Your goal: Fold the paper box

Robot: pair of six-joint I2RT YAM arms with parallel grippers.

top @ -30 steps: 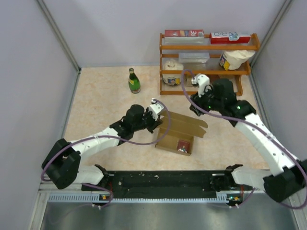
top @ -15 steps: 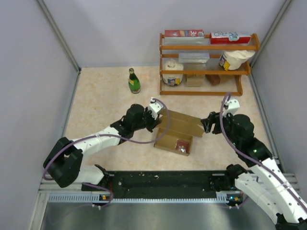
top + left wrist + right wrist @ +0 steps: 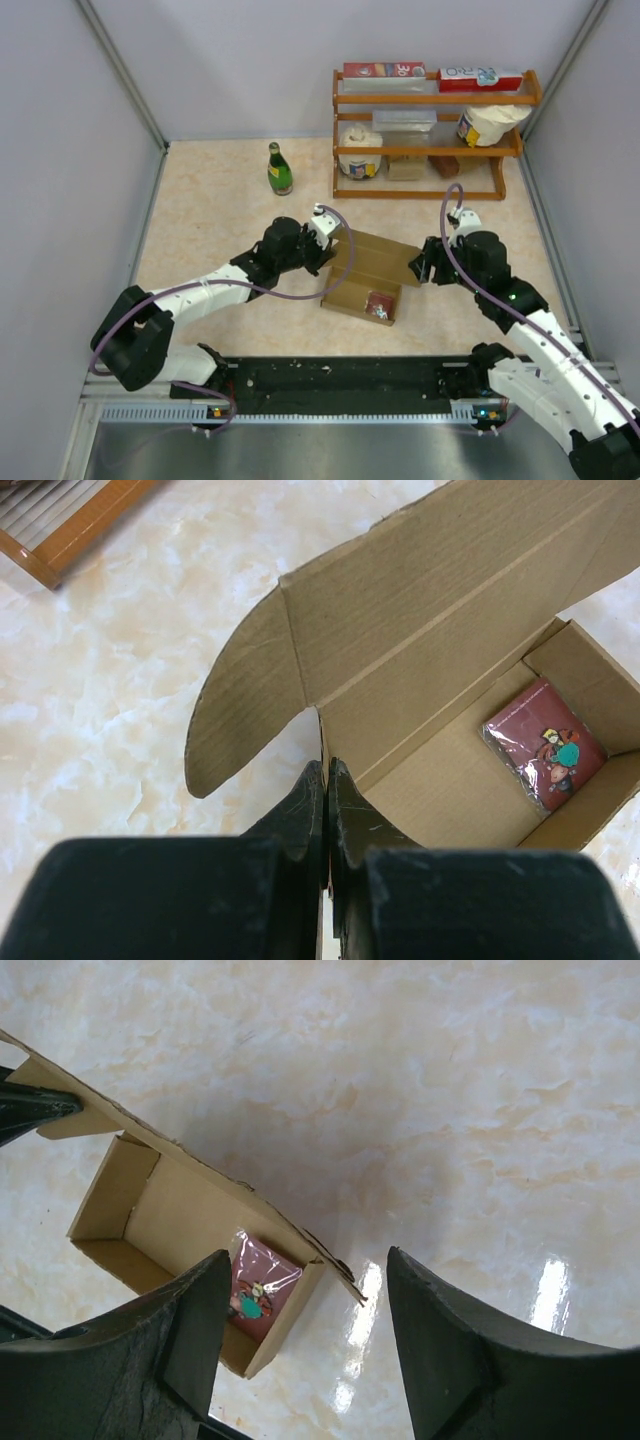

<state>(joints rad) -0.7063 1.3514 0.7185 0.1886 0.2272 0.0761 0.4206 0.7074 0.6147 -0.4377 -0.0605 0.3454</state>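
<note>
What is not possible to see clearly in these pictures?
- Left wrist view: paper box wall where the left gripper pinches it, hidden by its jaws; far end cut off by the frame.
- Right wrist view: box's near corner behind the right gripper.
- Top view: red card print too small.

Reference: clock directions are read from the paper box (image 3: 375, 262) in the overhead view, with twelve pointing away from the arm bases.
Nine to ten: the left gripper (image 3: 328, 250) is pinched on the box wall and its arm slants off toward eight, so that side is blocked.
Three: the right gripper (image 3: 422, 268), fingers spread, sits at the lid flap's end; its arm fills four to five.
Twelve to one: the wooden rack (image 3: 415, 192) stands well apart, with bare table (image 3: 450, 215) between.
Eleven: a green bottle (image 3: 279, 169) stands upright, well apart.
Six: a narrow bare strip, then the black rail (image 3: 340, 378).
Box mouth: it faces up, uncovered; a red card (image 3: 380, 303) lies at its five-o'clock end.
</note>
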